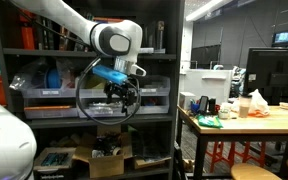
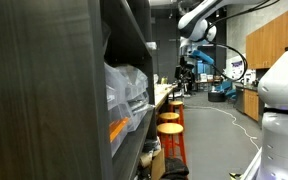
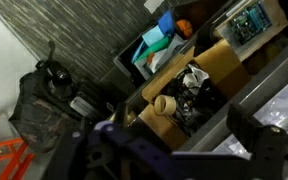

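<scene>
the gripper (image 1: pixel 125 97) hangs just left of the middle of the frame in an exterior view, at the end of the white arm (image 1: pixel 69 22) that comes down from the upper left. it sits in front of the dark shelf unit (image 1: pixel 84 120), level with the middle shelf. the clear bins (image 1: pixel 44 98) on that shelf are the nearest things, just behind and to either side of it, and it touches none of them. a black cable (image 1: pixel 82 100) loops around it.

in the wrist view the two fingers (image 3: pixel 259 140) stand far apart at the lower edge of the frame, so the jaws are wide and hold nothing. above them, right of centre, lies an open cardboard box (image 3: pixel 222 62) full of dark clutter (too jumbled to name), with a pale roll (image 3: pixel 164 103) at its near end. a black bag (image 3: pixel 39 100) sits at the left.

the same box (image 1: pixel 106 162) shows at the bottom of the shelf unit, below the gripper. at the right of that frame a wooden table (image 1: pixel 269 120) stands well apart, with orange stools (image 1: pixel 224 155) under it.
</scene>
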`<move>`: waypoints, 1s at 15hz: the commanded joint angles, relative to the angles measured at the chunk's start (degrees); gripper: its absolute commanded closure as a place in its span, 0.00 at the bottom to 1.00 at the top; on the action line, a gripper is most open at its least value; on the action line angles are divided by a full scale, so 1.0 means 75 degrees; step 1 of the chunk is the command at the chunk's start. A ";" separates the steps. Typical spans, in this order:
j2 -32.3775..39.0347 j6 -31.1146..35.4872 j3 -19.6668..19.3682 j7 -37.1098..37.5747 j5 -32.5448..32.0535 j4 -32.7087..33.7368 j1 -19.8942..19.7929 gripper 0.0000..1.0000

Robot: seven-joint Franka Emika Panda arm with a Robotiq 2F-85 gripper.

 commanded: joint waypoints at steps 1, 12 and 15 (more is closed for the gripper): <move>-0.0466 -0.0073 -0.0533 -0.0484 0.0378 0.0245 -0.0204 0.00; -0.0360 0.0552 -0.1822 -0.2014 0.3887 0.1204 0.0041 0.00; -0.0422 0.0493 -0.1593 -0.1930 0.3793 0.1082 -0.0253 0.00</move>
